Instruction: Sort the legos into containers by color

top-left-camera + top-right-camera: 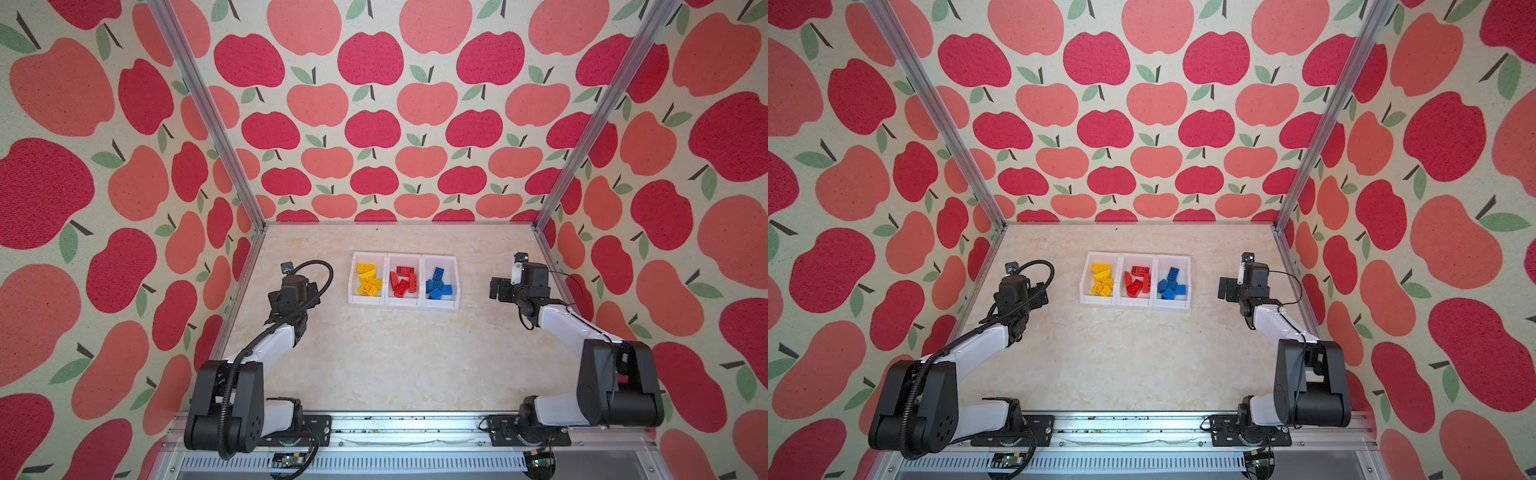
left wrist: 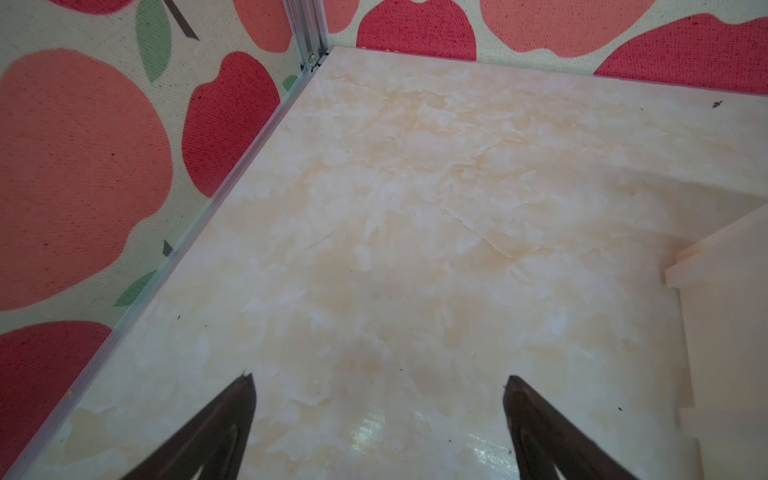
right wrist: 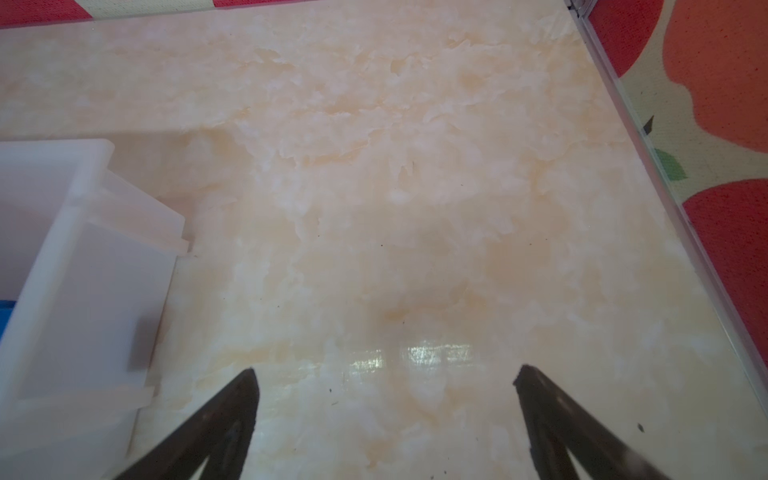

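While both arms are hanging back at the sides of the table [image 1: 374, 365], the entries are running left to right:

Left gripper [image 2: 379, 380]: jaws are standing wide apart and carrying nothing. It is hovering over bare table just beside the left end of the containers [image 1: 1136, 303].
Yellow legos [image 1: 368, 280]: are lying in the left bin [image 1: 368, 300], nearest the left gripper.
Red legos [image 1: 402, 281]: are lying in the middle bin [image 1: 403, 301], between the two arms.
Blue legos [image 1: 438, 284]: are lying in the right bin [image 1: 440, 303], nearest the right gripper.
Right gripper [image 3: 385, 370]: jaws are spread and empty. It is hovering over bare table just beside the right end of the containers.
Key relation: the row's long axis is running left to right, on the line between the grippers. Each arm is sitting about equally near its own end bin.
Count, containers: three, joined.
Count, legos: about five per colour; they are overlapping, so the exact number cannot be told.
Count, loose legos on table: none showing.
Judgement: sorting is looking finished, and no further pick is suggesting itself.
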You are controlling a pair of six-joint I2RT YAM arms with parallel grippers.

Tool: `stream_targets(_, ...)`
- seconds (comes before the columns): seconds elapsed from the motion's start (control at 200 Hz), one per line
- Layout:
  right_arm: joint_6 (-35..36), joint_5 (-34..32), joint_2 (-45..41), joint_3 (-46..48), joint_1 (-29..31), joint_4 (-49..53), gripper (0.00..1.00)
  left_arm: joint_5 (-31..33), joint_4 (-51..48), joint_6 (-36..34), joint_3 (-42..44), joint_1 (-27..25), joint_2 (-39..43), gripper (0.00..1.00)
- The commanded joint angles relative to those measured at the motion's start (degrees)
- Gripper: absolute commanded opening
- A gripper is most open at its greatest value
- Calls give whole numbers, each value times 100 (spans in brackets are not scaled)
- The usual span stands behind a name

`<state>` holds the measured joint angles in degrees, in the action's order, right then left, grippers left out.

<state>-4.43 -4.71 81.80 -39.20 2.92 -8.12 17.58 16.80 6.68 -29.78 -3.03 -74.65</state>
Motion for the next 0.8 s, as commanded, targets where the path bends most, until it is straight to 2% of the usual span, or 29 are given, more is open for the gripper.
stream_targets(0.0,482,-143,112,426,-36,-1645,99,-129,1559,-486,353,182,-42,94)
stream_targets(0.095,579,-68,167,826,-75,-2479,99,-291,2010,-549,495,312,-205,94)
stream_targets(0.23,535,98,291,1140,-139,-3073,99,-420,2542,-660,575,436,-481,93)
stream_targets(0.31,557,188,409,1338,-138,-3500,99,-542,2513,-507,585,562,-583,93)
stream_targets(0.435,557,234,649,1651,-134,-4288,99,-513,3374,-449,907,632,-922,92)
stream_targets(0.575,574,259,895,1903,-133,-4996,99,-506,3778,-394,971,677,-1251,92)
stream_targets(0.795,601,53,919,1956,-84,-5112,99,-642,3739,-360,978,724,-1240,92)
